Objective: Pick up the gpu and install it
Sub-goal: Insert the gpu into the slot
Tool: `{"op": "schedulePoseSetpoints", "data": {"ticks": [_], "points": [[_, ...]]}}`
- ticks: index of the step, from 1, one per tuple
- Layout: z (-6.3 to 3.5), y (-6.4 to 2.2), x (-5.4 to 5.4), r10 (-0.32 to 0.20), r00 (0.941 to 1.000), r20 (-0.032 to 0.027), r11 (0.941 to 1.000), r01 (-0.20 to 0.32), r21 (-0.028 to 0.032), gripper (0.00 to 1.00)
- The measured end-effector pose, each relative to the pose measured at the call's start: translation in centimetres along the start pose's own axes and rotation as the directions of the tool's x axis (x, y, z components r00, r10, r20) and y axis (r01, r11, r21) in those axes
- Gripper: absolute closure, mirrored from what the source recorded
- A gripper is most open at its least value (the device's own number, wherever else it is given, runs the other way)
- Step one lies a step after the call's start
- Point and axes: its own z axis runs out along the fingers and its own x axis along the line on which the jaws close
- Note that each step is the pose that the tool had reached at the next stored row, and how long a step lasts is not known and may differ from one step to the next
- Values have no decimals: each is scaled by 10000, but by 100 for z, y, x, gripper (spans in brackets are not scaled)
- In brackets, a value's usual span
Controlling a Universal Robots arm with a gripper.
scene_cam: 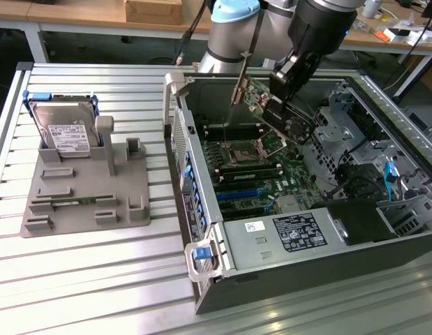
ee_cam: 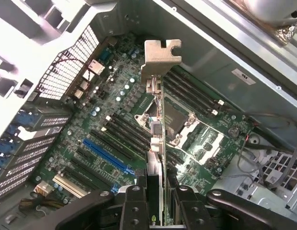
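Gripper [ee_cam: 156, 203] clamped on the gpu [ee_cam: 160, 129], which is held edge-on with its metal bracket at the far end. The card hangs above the motherboard [ee_cam: 105, 139] inside the open computer case [scene_cam: 202, 202], not seated in any slot.

No wording can be read. The white label on the hard drive [scene_cam: 68, 137], well away from the jaws, and the power supply's label [scene_cam: 299, 232], nearer them, carry print too small to make out.
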Motion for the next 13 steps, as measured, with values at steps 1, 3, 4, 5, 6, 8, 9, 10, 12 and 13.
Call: {"op": "schedulePoseSetpoints", "data": {"ticks": [1, 3, 4, 5, 6, 8, 9, 10, 12, 13], "points": [[1, 0, 0, -78, 10000, -3, 10000, 78, -2, 73], [4, 0, 0, -399, 9992, -16, 9992, 399, -12, 73], [6, 0, 0, -624, 9980, -25, 9981, 624, -20, 73], [7, 0, 0, -815, 9967, -33, 9967, 815, -26, 73], [9, 0, 0, -1000, 9950, -40, 9950, 999, -33, 73], [12, -1, 0, -1313, 9913, -52, 9913, 1313, -45, 73], [15, -1, 0, -1554, 9878, -61, 9878, 1554, -53, 73], [17, -1, 0, -1755, 9845, -69, 9845, 1755, -61, 73], [21, -1, 1, -2073, 9782, -81, 9783, 2072, -72, 73], [22, -1, 1, -2181, 9759, -85, 9759, 2181, -76, 73]]}}
